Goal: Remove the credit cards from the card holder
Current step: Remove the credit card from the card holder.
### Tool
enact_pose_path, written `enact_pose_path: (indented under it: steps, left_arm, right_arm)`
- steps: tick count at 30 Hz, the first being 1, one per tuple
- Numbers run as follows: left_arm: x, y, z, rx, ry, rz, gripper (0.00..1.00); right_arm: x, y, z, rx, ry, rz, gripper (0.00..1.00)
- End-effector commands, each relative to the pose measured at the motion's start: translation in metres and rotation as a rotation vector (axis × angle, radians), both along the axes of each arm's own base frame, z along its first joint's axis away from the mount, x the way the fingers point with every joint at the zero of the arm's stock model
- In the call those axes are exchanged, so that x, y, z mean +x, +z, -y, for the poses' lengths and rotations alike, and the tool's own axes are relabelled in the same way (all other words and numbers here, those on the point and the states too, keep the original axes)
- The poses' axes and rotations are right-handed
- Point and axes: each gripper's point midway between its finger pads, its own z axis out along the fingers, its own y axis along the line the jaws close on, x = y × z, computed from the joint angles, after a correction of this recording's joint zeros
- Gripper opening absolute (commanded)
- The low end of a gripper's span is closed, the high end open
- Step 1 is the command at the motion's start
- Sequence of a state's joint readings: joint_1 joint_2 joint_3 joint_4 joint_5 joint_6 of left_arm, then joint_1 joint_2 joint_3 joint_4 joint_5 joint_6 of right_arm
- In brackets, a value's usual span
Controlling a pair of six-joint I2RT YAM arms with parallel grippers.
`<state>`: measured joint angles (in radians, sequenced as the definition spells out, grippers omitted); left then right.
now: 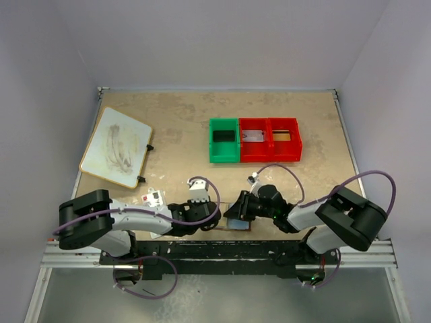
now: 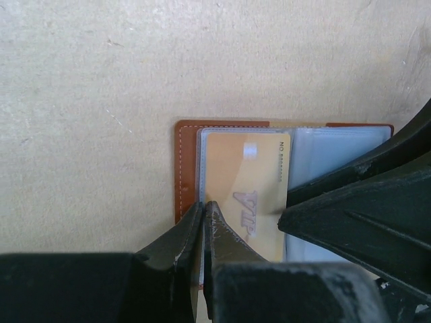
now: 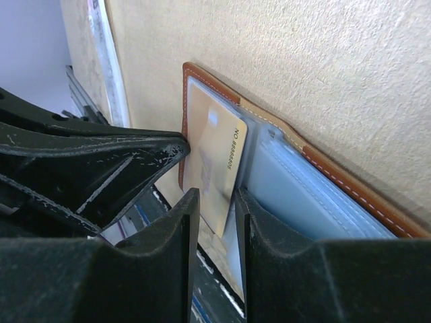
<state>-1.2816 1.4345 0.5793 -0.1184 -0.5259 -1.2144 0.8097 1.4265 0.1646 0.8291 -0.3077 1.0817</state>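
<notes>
The brown card holder (image 1: 237,224) lies open near the table's front edge, its bluish clear pockets up (image 2: 185,161) (image 3: 337,178). A golden tan credit card (image 2: 246,195) (image 3: 212,151) lies in the left pocket. My left gripper (image 1: 219,219) (image 2: 204,205) is shut, its tips on the pocket's left edge beside the card. My right gripper (image 1: 232,214) (image 3: 215,198) stands open, one jaw on each side of the card's right edge, with a gap on both sides. A silvery grey credit card (image 1: 252,136) lies in a red bin.
A green bin (image 1: 223,140) and two red bins (image 1: 284,139) stand in a row at the back middle. A white board (image 1: 116,147) lies at the back left. A small packet with a red mark (image 1: 152,198) sits by my left arm. The metal front rail (image 1: 222,250) runs just below the holder.
</notes>
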Motion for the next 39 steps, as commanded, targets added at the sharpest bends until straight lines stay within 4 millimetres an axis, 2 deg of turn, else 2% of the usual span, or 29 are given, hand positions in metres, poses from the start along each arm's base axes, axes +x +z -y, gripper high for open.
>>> enact_pose_path:
  steps: [1,5,10,14,17,20,23,27,33,37,39]
  left_arm:
    - [-0.028,-0.048,-0.047,0.177,-0.018,-0.115,0.0]
    - [-0.033,-0.054,-0.05,0.165,-0.017,-0.13,0.0]
    - [-0.035,-0.055,-0.05,0.164,-0.017,-0.133,0.0]
    - [-0.036,-0.055,-0.048,0.159,-0.024,-0.131,0.0]
    - [-0.037,-0.054,-0.046,0.157,-0.029,-0.128,0.0]
    - [-0.035,-0.052,-0.044,0.153,-0.029,-0.12,0.0]
    - [-0.034,-0.051,-0.043,0.154,-0.027,-0.113,0.0]
    - [-0.032,-0.051,-0.044,0.166,-0.023,-0.107,0.0]
    - [-0.031,-0.051,-0.05,0.187,-0.008,-0.1,0.0]
    - [-0.03,-0.049,-0.051,0.19,-0.005,-0.095,0.0]
    - [-0.03,-0.049,-0.051,0.191,-0.005,-0.095,0.0]
  right_arm:
    - [-0.002,-0.02,0.002,-0.045,-0.055,-0.049,0.31]
    - [0.0,-0.008,-0.014,0.019,0.0,-0.014,0.29]
    - [0.008,0.016,-0.022,0.136,-0.048,0.009,0.2]
    - [0.025,0.016,-0.023,0.085,-0.116,0.003,0.27]
    - [0.037,0.021,-0.025,0.046,-0.15,0.014,0.26]
    - [0.044,0.017,-0.026,-0.036,-0.154,0.026,0.22]
    - [0.039,0.02,-0.035,-0.025,-0.079,0.071,0.17]
    - [0.021,0.011,-0.049,-0.034,0.06,0.088,0.15]
    - [0.005,0.007,-0.046,-0.015,0.105,0.089,0.2]
    - [0.004,0.007,-0.039,-0.043,0.098,0.096,0.09]
    - [0.004,0.011,-0.038,-0.047,0.1,0.106,0.0]
